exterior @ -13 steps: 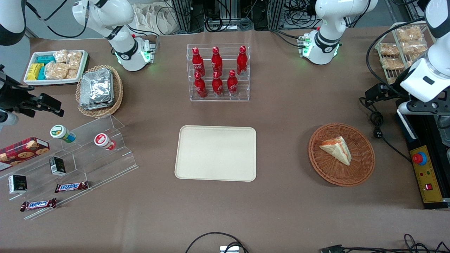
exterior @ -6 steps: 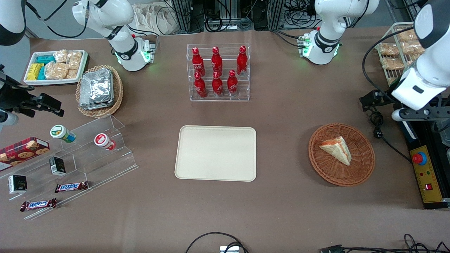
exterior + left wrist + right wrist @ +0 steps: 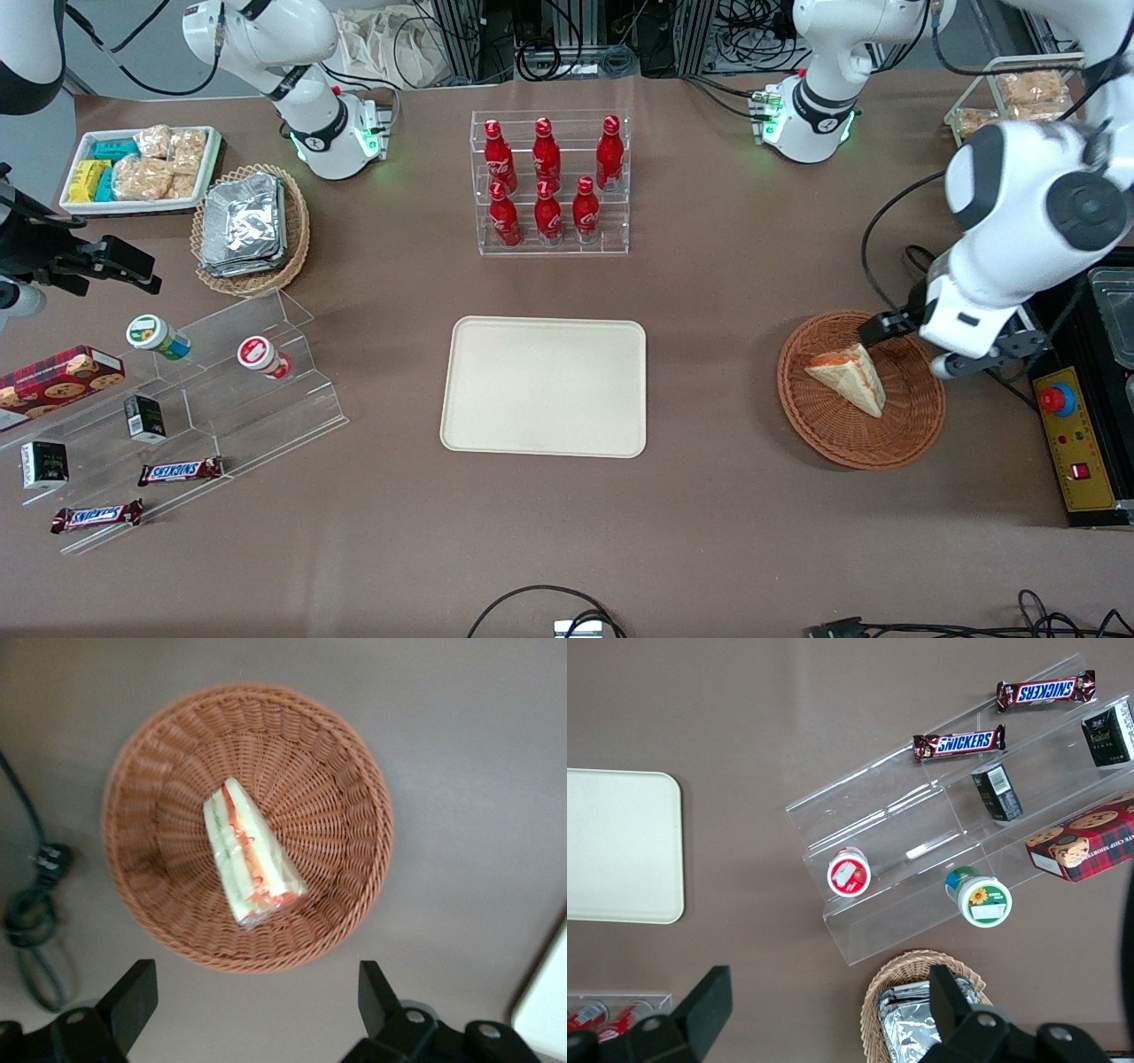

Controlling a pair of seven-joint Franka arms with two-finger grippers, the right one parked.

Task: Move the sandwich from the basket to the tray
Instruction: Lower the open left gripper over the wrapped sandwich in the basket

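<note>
The sandwich [image 3: 849, 377] [image 3: 248, 855], a pale bread wedge with a red-orange filling edge, lies in the round reddish-brown basket [image 3: 824, 443] [image 3: 354, 771]. My gripper [image 3: 252, 992] is open and empty. It hovers high over the basket's rim on the side toward the working arm's end of the table. Its fingers [image 3: 133, 992] are above the basket near the rim. In the front view the fingers show to the left of the white wrist [image 3: 966, 323]. The cream tray [image 3: 545, 386] [image 3: 616, 846] lies flat at mid-table with nothing on it.
A black cable [image 3: 952, 332] [image 3: 31, 921] lies beside the basket. A control box with a red button [image 3: 1067, 434] sits at the working arm's end. The bottle rack [image 3: 549, 182] stands farther from the camera than the tray. An acrylic stand [image 3: 221, 390] is toward the parked arm's end.
The arm has swung in from the working arm's end of the table and now hangs over the basket's edge. Sandwich, basket and tray have not moved.
</note>
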